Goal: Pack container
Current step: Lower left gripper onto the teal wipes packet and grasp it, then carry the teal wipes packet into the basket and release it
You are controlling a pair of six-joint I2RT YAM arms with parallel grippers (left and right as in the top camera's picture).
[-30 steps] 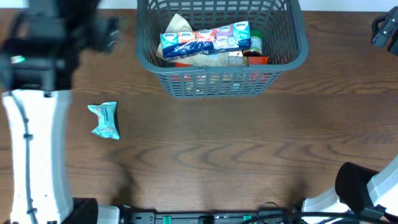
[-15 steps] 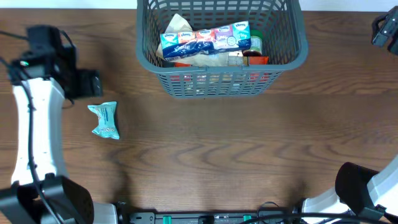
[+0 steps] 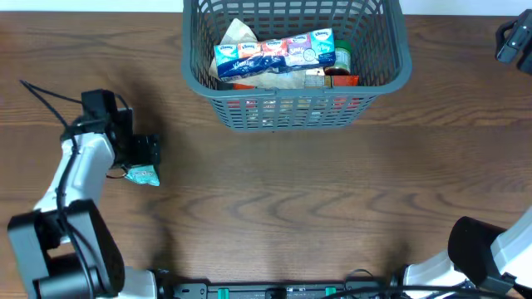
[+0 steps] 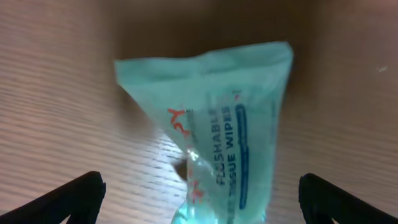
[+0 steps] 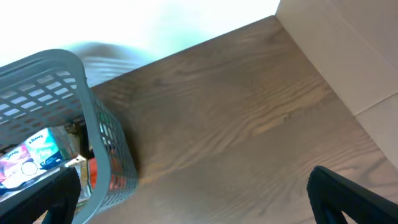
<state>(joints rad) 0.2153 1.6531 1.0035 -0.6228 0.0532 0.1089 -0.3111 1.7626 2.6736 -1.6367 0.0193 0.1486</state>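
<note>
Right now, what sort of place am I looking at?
Probably a robotics lab bench, not a home: a wood-grain table, a white robot arm over a wipes packet, and a grey basket holding tissue packs.

I'm seeing bare table (image 3: 316,199) stretching between the wipes packet (image 4: 217,143) and the container (image 3: 295,112), so a gripper is getting an unobstructed path there. The left gripper (image 4: 199,202) is straddling the packet, jaws spread wide. Packets (image 3: 274,54) are crowding the container's middle, leaving room by its right wall. The right gripper (image 3: 514,37) is sitting well off at the far right edge.
</note>
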